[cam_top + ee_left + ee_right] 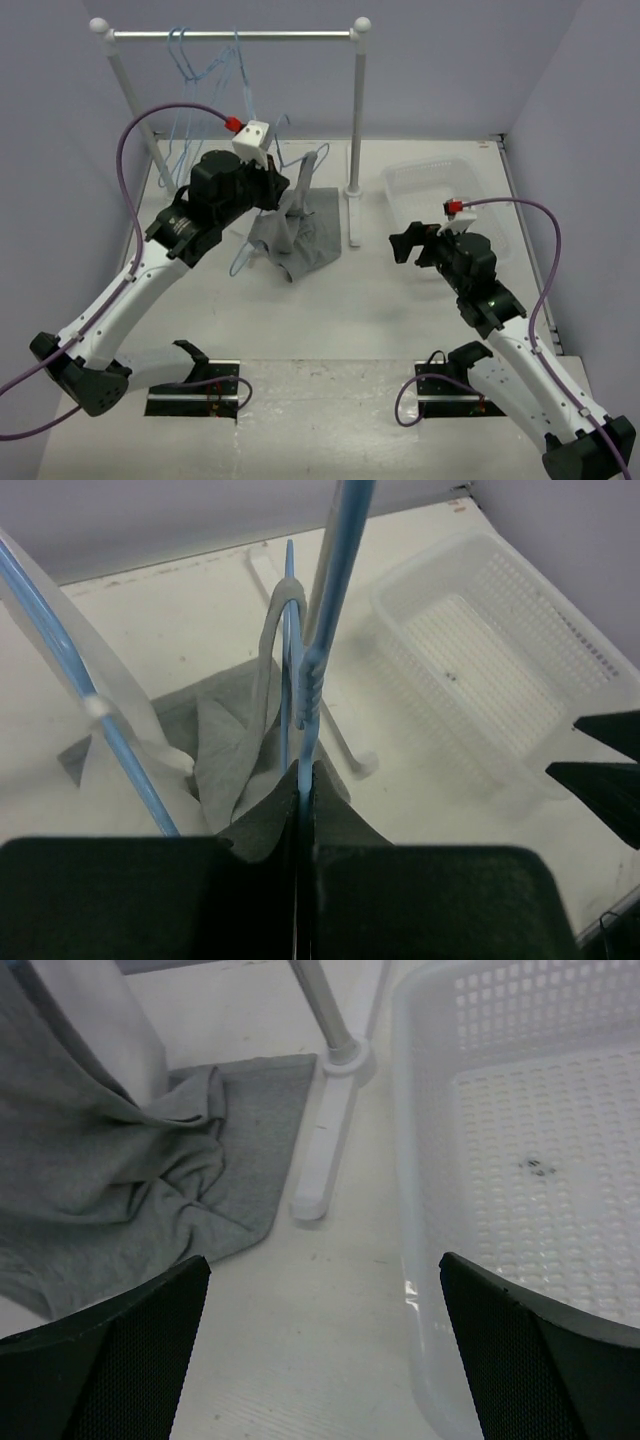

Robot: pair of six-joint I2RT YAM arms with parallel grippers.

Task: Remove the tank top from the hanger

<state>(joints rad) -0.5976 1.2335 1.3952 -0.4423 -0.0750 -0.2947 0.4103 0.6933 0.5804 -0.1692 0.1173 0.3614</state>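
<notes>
The left arm is stretched from its base at the near left corner towards the far middle of the counter (350, 330), and its hand is pointed nearly level to the right, in front of the rack (357, 110). The left hand (303, 825) is clenched on the thin blue wire of the hanger (320, 630), which is seen in the left wrist view to rise straight out from between the two dark pads. The tank top (305, 235) is found just in front of this hand, on its right and far side. Most of the grey cloth is heaped on the counter next to the foot of the rack, while one strap is lifted and looped over a blue wire of the hanger. Some grey cloth is seen touching the fingertips; whether it is also pinched cannot be told.

The right arm is raised from the near right corner and bent at the elbow, with the right hand (405, 245) pointed to the left. This hand is released: its fingers are spread wide and nothing is held between them. It is positioned above the counter, between the tank top on its left and the white basket (430, 185) on its right, and the cloth is not touched by it.
</notes>
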